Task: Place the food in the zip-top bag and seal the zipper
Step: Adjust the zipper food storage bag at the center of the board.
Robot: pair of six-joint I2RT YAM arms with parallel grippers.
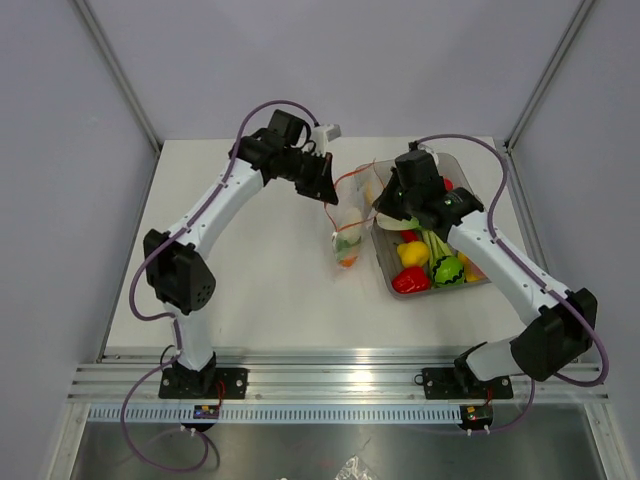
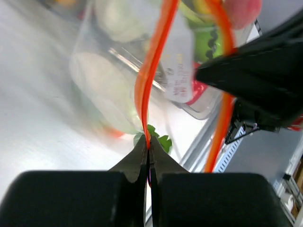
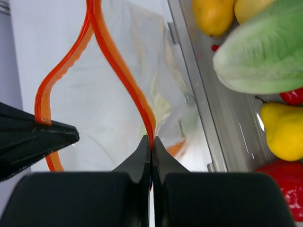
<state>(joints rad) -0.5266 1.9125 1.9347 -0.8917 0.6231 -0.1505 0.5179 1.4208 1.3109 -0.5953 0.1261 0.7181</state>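
Your left gripper (image 2: 147, 150) was clenched on one lip of the zipper (image 2: 154, 61), its tips pinched flat on the red-orange strip. Your right gripper (image 3: 151, 144) was clamped the same way on the other lip. In the right wrist view the two lips bowed apart between those pinches, so the mouth of the zip-top bag (image 1: 347, 235) stood open. That spread looked like the reason for the double hold: the thin pouch would sag shut on its own.

The bag sat between the two grippers, just beside the grey tub (image 1: 383, 262), with an orange and green piece (image 1: 347, 258) low inside it. Whether its bottom rested on the table (image 1: 260, 280) could not be told. Most of the food was in the tub, among it a red pepper (image 1: 411, 281) and a yellow fruit (image 1: 413, 252), so loading seemed far from done. With both grippers busy, neither was free to pick anything up.

You had the left arm reaching from its base up and inward, wrist angled down toward the bag. The right arm stretched diagonally over the tub, wrist above its far left corner.
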